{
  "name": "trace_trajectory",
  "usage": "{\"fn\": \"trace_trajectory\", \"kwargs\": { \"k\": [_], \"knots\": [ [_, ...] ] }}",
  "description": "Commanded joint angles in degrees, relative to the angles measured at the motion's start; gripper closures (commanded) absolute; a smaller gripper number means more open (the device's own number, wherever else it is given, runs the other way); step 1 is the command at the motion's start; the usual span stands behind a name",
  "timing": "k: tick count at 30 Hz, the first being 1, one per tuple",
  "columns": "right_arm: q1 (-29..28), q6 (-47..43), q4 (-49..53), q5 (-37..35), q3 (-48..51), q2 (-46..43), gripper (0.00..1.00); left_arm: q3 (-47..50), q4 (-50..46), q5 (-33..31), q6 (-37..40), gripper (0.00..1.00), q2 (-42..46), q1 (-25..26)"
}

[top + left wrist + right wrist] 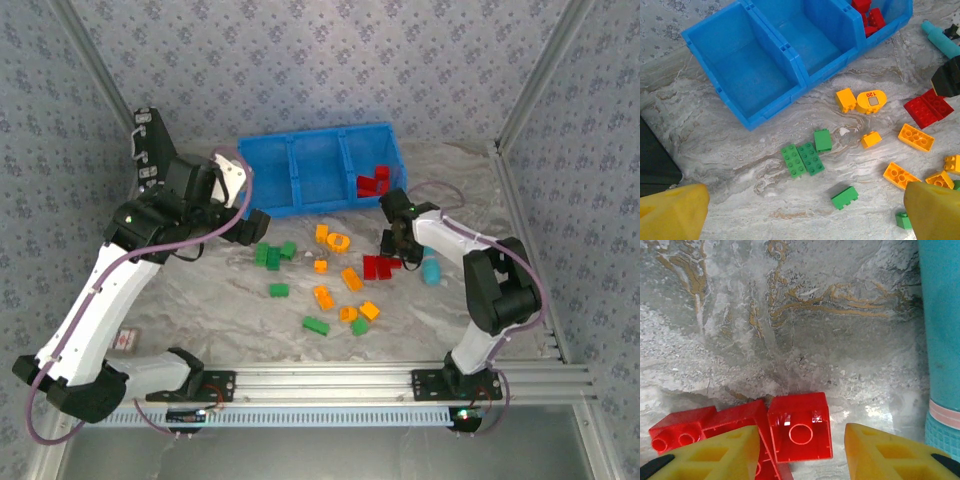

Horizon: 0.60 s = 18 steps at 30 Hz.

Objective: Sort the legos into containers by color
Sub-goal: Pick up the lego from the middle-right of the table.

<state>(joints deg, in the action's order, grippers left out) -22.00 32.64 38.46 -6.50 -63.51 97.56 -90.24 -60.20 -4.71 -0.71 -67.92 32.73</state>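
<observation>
The blue bin (320,170) stands at the back; red legos (870,17) lie in its right compartment, and the left and middle ones (765,107) look bare. Green legos (268,255), orange ones (335,240) and red ones (380,267) are scattered in front of it. My right gripper (802,450) is open and low over the table, with a small upside-down red brick (800,427) between its yellow fingers (890,455). My left gripper (805,215) hangs open above two flat green bricks (802,159) and a small green one (845,196), holding nothing.
A teal stick (940,340) lies just right of the right gripper, beside the red bricks (431,268). A black case (655,160) sits at the left. An orange rounded piece marked 120 (870,101) lies near the bin's front. Patterned walls enclose the table.
</observation>
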Motion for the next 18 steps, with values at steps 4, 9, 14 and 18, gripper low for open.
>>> {"fn": "trace_trajectory", "kwargs": {
  "k": [4,9,14,18],
  "knots": [
    [1.3,0.0,-0.9,-1.0,0.8,1.7,0.51,-1.1,-0.3,0.3,-0.9,0.0,0.8,-0.2],
    [2.0,-0.5,-1.5,-0.6,1.1,2.7,0.54,-1.4,-0.3,0.3,-1.1,0.0,0.4,-0.3],
    [2.4,-0.7,-2.5,-0.1,2.4,3.2,0.58,-2.1,-0.5,0.3,-1.2,0.0,-0.4,-0.2],
    [2.4,-0.7,-2.9,0.3,3.1,3.3,0.61,-2.6,-0.6,0.4,-1.2,0.0,-0.9,-0.3]
  ]
}}
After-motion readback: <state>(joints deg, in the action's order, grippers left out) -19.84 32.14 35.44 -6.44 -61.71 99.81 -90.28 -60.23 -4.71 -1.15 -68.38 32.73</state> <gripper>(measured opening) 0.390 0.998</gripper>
